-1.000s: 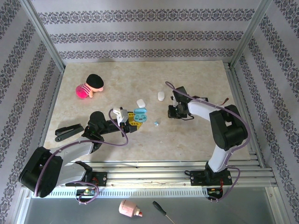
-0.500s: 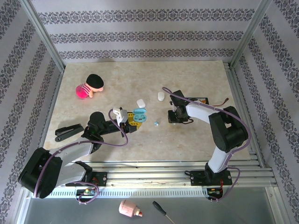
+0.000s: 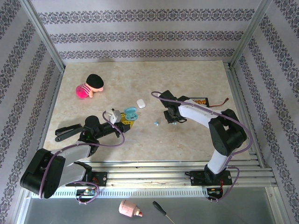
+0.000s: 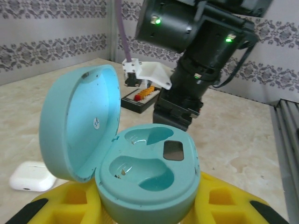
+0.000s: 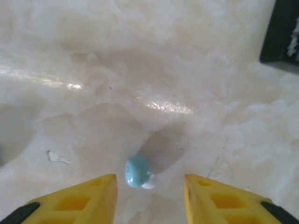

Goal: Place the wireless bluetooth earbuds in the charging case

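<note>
One blue earbud [image 5: 136, 171] lies flat, white tip toward right tool [image 5: 148, 181]

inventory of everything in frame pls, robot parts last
charging case: 1, teal, lid open, wells empty, held mid-table
second case: 1, white, closed, behind the teal one
earbuds: 2, pale blue, loose on the table right of the teal case
plush doll: 1, pink, black cap, far left
stapler-like tool: 1, black, left edge
box: 1, black, orange label, right of centre
table: 1, beige marble
screwdriver: 1, black handle, grey ledge below the table
pink object: 1, same ledge
left gripper: 1, yellow fingers, shut on the charging case
right gripper: 1, yellow fingers, open astride one earbud
</note>
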